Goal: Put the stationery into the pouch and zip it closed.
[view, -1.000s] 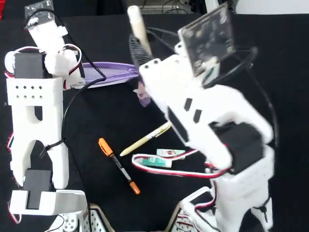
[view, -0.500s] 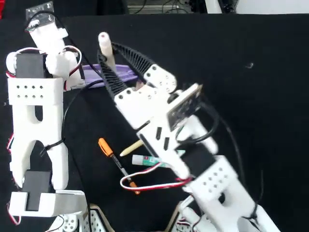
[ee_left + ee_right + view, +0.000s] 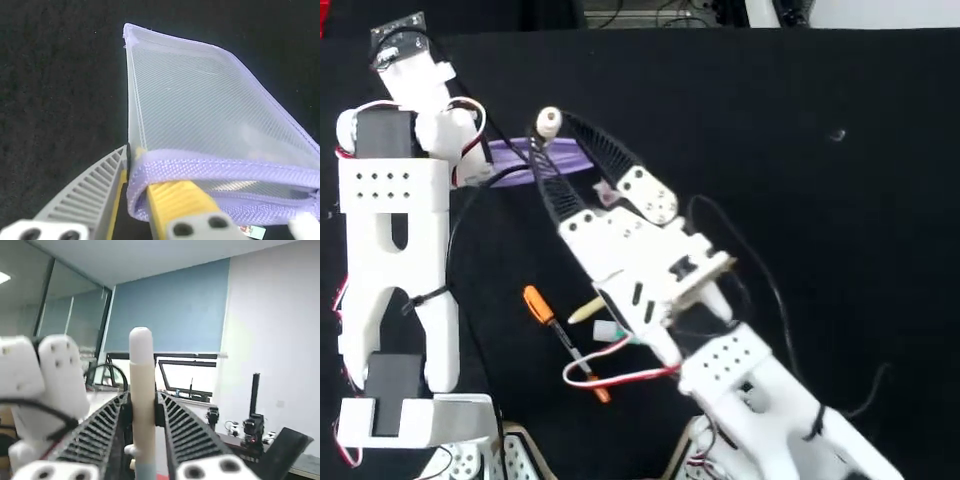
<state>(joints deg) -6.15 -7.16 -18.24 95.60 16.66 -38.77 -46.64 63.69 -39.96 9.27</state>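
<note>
Right claw point(image 3: 142, 396) grips one pen point(image 3: 141, 365); two lie loose.

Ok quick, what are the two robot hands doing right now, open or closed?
Left gripper: closed on the pouch edge.
Right gripper: closed on a cream pen.

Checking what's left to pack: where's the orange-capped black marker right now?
In the high view, the orange-capped black marker lies flat on the black table, low and left of centre, just left of the pale yellow pen.
</note>
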